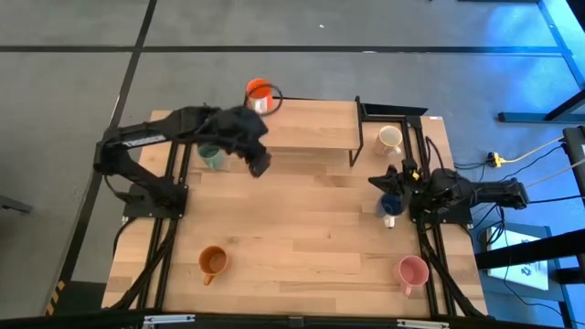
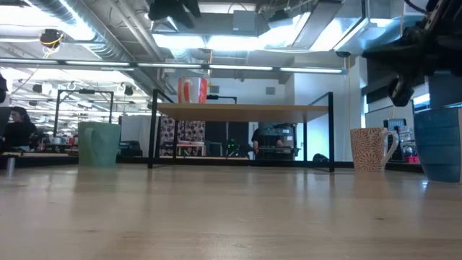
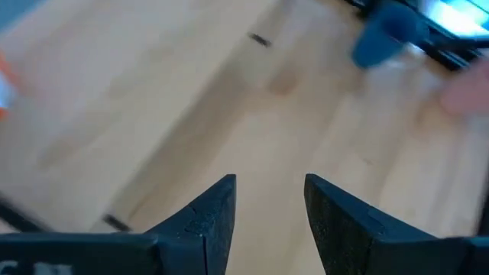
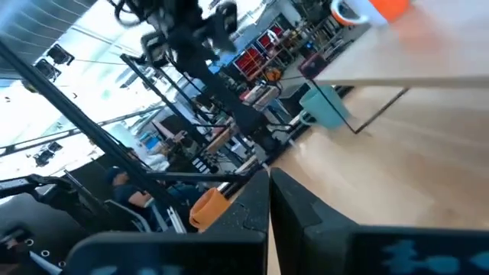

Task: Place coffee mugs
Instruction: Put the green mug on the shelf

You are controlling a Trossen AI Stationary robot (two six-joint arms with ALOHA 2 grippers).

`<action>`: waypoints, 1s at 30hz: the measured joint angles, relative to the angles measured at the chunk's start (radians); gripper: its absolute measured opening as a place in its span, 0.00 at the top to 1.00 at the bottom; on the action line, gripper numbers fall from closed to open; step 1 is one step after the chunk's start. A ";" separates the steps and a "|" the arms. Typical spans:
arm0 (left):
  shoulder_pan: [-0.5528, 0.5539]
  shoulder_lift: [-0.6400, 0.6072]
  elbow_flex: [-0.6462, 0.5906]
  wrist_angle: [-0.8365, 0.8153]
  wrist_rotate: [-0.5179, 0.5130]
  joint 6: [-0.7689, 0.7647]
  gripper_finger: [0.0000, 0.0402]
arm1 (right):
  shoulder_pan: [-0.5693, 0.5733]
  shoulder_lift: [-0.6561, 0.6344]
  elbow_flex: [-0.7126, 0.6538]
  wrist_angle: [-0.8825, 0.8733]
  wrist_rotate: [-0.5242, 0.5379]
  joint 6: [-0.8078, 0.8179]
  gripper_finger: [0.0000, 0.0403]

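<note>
A: The coffee mugs are spread out; nearest the front edge stand the orange mug (image 1: 212, 262) on the left and the pink mug (image 1: 412, 271) on the right, both well apart from either arm.

B: And the grippers?

A: The right gripper (image 1: 391, 188) sits just beside the dark blue mug (image 1: 391, 206) at the right edge; its fingers look pressed together, holding nothing. The left gripper (image 1: 260, 164) hangs released over bare wood; the green mug (image 1: 212, 157) is just to the left of it, under its arm.

B: Farther back?

A: The cream-white mug (image 1: 390, 139) stands beside the low wooden shelf (image 1: 311, 128); the red-orange mug (image 1: 258, 94) rests on the shelf's far edge. All are smooth, round, glazed-looking.
</note>
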 joint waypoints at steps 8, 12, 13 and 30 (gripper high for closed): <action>-0.079 -0.188 -0.264 0.040 -0.135 -0.088 0.62 | 0.000 0.173 0.151 0.005 0.078 -0.070 1.00; -0.046 -0.301 -0.381 0.003 -0.208 -0.149 0.62 | -0.002 0.341 0.221 0.003 0.098 -0.077 1.00; -0.031 -0.328 -0.403 -0.021 -0.229 -0.181 0.62 | -0.001 0.387 0.240 0.000 0.111 -0.077 1.00; 0.320 -0.379 -0.743 -0.079 -0.170 0.088 0.62 | -0.001 0.946 0.585 0.004 0.114 -0.112 1.00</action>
